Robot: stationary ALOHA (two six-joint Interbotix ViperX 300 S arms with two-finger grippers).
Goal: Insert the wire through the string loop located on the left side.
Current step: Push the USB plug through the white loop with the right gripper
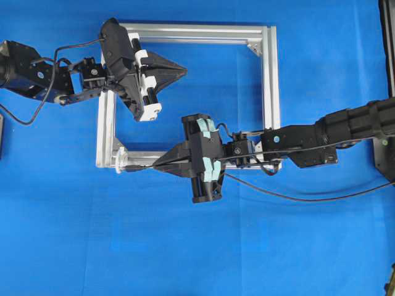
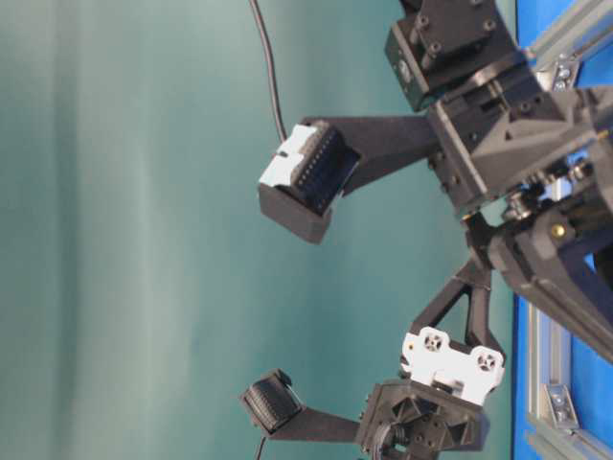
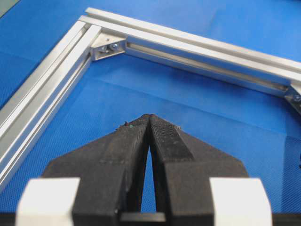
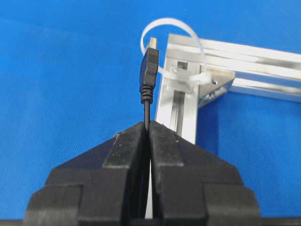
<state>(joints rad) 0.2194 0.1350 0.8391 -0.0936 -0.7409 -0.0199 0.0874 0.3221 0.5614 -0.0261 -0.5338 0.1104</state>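
Grippers, two; right gripper (image 4: 148,126) with jaws fully closed on the wire (image 4: 146,112), pinching the thin black cable just behind the plug; the plug (image 4: 149,70) stands out beyond the jaw tips, its metallic tip at the edge of the string loop (image 4: 175,28), whether inside it or just short of it cannot be told; left gripper (image 3: 149,117) with jaws pressed together, a narrow slit between them further back, nothing held, hovering over blue counter (image 3: 188,108) inside the frame.

Aluminium frame (image 1: 270,80), one, square, silver, lying flat on the counter; string loop, one, white and translucent, fixed at the frame's near left corner in the overhead view (image 1: 121,161); there it is small and hard to make out.

Wire, one; its slack trails right from the right gripper across the counter (image 1: 296,197) and runs off the right edge of the overhead view.

Corner brackets, two visible in the left wrist view, one (image 3: 108,47) whole, the other (image 3: 295,98) cut off at the right edge.

Table-level view: both arms seen partly, cropped at the edges, the lower gripper's jaws distinguishable; frame mostly hidden.
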